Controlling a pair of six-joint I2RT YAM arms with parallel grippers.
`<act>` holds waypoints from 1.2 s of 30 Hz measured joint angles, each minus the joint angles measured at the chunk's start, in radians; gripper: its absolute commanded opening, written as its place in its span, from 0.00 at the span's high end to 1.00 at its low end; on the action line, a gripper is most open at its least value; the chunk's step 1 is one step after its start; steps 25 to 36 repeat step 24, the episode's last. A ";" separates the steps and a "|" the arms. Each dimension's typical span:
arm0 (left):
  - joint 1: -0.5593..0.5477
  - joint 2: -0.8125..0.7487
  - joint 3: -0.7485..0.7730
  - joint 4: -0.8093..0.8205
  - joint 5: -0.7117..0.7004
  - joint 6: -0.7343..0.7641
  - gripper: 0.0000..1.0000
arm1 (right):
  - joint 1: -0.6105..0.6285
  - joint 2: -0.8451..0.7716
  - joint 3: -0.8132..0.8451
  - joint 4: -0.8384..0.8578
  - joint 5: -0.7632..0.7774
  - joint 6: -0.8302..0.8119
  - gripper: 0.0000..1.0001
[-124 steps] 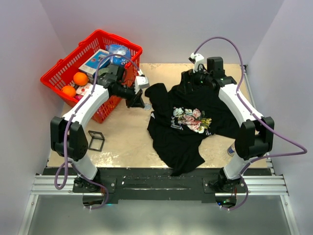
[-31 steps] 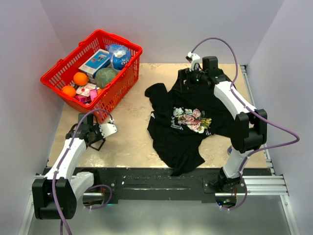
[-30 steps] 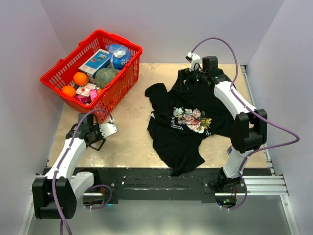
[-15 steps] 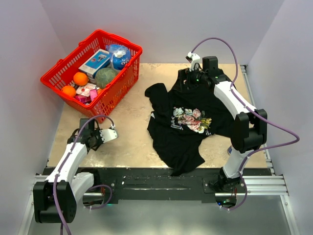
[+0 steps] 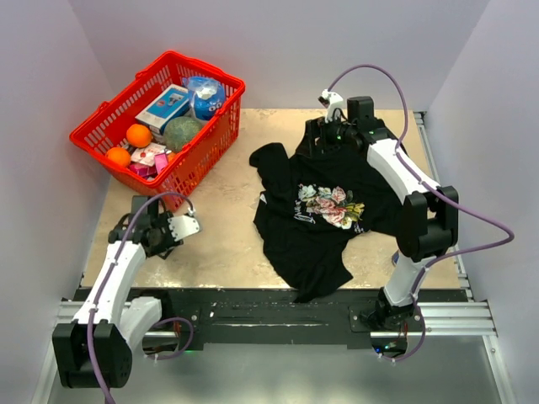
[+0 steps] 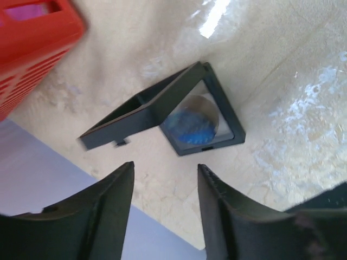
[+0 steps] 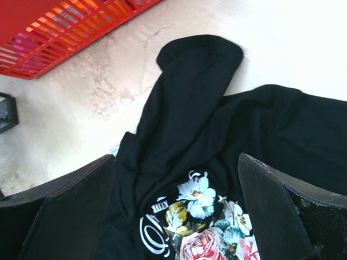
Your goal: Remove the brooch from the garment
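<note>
My left claw (image 6: pixel 164 169) has matt black plastic fingers (image 6: pixel 105 216). The brooch (image 6: pixel 191 120) gleams glossy blue in a matt black plastic case (image 6: pixel 130 114) on the smooth, shiny stone-look desk (image 6: pixel 282 65), glare at one o'clock. The garment (image 7: pixel 184 103) is matt black cloth.

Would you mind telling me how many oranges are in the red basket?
2. One orange lies near the middle of the red basket; the second orange sits just in front of it, by the near wall. More may lie hidden underneath.

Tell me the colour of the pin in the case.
Blue; the brooch shows best in left wrist view.
</note>
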 measured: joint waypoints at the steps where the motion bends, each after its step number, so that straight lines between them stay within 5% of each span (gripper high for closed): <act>1: 0.000 0.005 0.027 -0.021 0.002 -0.003 0.35 | 0.001 0.003 0.001 0.001 -0.006 0.000 0.01; 7: 0.000 0.060 0.296 -0.240 0.049 0.010 0.25 | 0.003 0.032 0.059 -0.027 -0.028 0.005 0.01; 12: -0.003 0.183 0.653 -0.403 0.212 -0.036 0.01 | 0.006 0.032 0.163 -0.080 0.157 0.027 0.01; 14: -0.018 0.270 0.812 -0.494 0.280 -0.158 0.01 | 0.006 0.032 0.208 -0.089 0.263 0.048 0.01; 16: -0.044 0.349 0.916 -0.491 0.374 -0.265 0.01 | 0.006 0.027 0.235 -0.093 0.341 0.058 0.01; 19: -0.087 0.504 1.064 -0.259 0.459 -0.421 0.01 | 0.006 0.008 0.263 -0.105 0.430 0.059 0.01; 24: -0.130 0.669 1.120 0.040 0.522 -0.621 0.01 | 0.005 -0.009 0.348 -0.140 0.517 0.036 0.01; 36: -0.130 0.669 1.120 0.040 0.522 -0.621 0.01 | 0.005 -0.009 0.348 -0.140 0.517 0.036 0.01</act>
